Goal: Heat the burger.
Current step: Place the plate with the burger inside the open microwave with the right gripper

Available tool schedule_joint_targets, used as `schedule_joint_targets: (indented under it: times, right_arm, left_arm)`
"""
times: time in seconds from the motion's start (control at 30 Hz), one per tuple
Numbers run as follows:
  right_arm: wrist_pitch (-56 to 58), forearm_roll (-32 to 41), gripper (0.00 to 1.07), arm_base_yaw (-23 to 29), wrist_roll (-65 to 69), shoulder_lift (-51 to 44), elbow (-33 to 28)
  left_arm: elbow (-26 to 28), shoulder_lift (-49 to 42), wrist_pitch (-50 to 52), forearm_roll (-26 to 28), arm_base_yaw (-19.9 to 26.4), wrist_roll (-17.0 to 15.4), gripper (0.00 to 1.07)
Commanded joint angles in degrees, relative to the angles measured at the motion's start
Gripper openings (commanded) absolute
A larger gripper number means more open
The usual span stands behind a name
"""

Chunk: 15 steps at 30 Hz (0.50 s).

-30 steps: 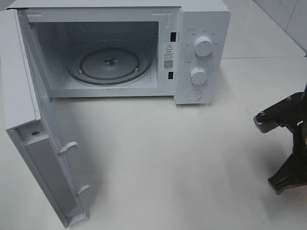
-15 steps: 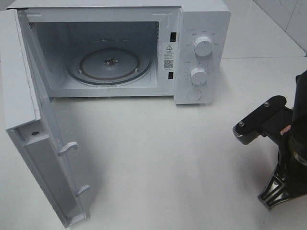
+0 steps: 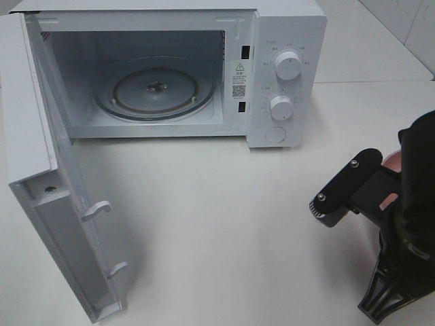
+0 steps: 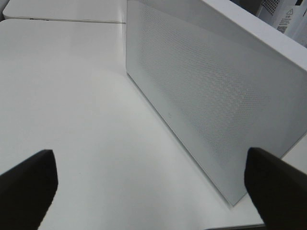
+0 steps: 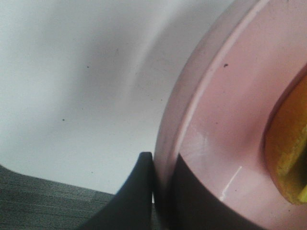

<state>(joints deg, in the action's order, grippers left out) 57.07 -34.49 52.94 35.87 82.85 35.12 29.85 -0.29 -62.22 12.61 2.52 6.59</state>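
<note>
A: Quick status. Where's the burger (image 5: 288,158)?
B: On the pink plate (image 5: 220,134), far right edge of the right wrist view. Only a sliver of yellow and bun-brown shows. In the high cam it's hidden behind the right arm, lower right of frame; just a bit of pink rim peeks out.
A: Right gripper (image 5: 160,175)?
B: Pinched nearly closed on the plate rim, one finger outside, one inside. It has the plate, not the burger itself. Can't tell if the plate is off the table (image 3: 204,204) yet.
A: Left gripper (image 4: 151,187)?
B: Spread wide, nothing in it, facing the outer face of the door (image 4: 206,96).
A: Microwave (image 3: 289,27)?
B: Upper part of frame, door swung out at left, turntable (image 3: 155,92) bare.
A: Risks?
B: It's a thin edge grip w/ the weight off to one side, so the plate could tilt or pivot in the jaws and the burger slides off. Long carry to the cavity too, and a fast move prob. shifts the layers. At entry the rim could clip the cavity frame or the control-panel side. If the plate lands off-centre on the glass, it may wobble. Also the left arm is near the door, and a bump could swing it into the path.
</note>
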Motion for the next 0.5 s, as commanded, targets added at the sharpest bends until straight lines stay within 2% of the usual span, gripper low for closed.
schedule_joint_targets:
  times: [0.03, 0.5]
  right_arm:
    - [3.7, -2.4, 0.00, 3.0, -0.5, -0.7, 0.3]
    - [3.8, -2.6, 0.00, 12.1, -0.5, -0.7, 0.3]
  left_arm:
    - [-0.2, -1.1, 0.7, 0.1, 0.2, -0.3, 0.98]
    - [-0.2, -1.1, 0.7, 0.1, 0.2, -0.3, 0.98]
